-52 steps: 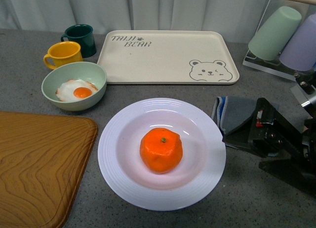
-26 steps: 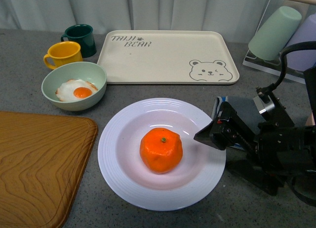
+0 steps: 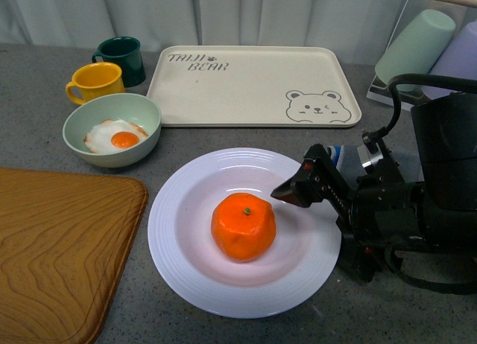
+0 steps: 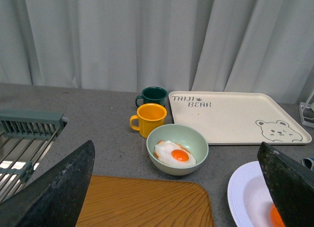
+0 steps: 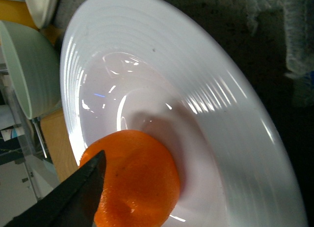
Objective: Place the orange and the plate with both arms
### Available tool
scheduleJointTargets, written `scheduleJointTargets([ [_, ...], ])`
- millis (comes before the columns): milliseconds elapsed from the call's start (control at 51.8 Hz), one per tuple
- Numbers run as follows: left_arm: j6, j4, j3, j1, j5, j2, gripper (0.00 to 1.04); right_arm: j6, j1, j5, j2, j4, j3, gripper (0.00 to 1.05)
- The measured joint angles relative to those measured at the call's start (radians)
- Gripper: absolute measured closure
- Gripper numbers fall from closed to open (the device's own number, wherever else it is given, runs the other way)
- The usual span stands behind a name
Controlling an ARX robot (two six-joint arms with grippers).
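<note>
The orange [image 3: 243, 227] is coloured bright orange, the plate [image 3: 179, 273] white with concentric ridges, the tray [image 3: 246, 83] cream with a bear drawing.

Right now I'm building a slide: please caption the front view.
Right gripper poised above the rim of the white plate, beside the orange sitting in its well.

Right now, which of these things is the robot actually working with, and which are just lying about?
Job: orange, white plate beneath it.
Lying about: bear tray, green bowl with fried egg, yellow mug, dark green mug, wooden board, upturned green cup.
</note>
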Motion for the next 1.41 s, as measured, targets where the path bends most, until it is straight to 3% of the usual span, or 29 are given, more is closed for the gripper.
scheduleJointTargets([
  [309,0.0,0.0,0.0,0.0,0.0,0.0,0.07,-0.001,0.003,0.05,0.013,-0.052,0.008,0.77],
  [502,0.0,0.0,0.0,0.0,0.0,0.0,0.07,-0.011,0.002,0.014,-0.004,-0.043,0.019,1.0],
  [1061,0.0,0.0,0.0,0.0,0.0,0.0,0.07,0.016,-0.042,0.001,-0.019,0.254,-0.073,1.01],
  [1409,0.0,0.0,0.0,0.0,0.0,0.0,0.07,0.018,-0.077,-0.031,-0.03,0.163,0.089,1.01],
])
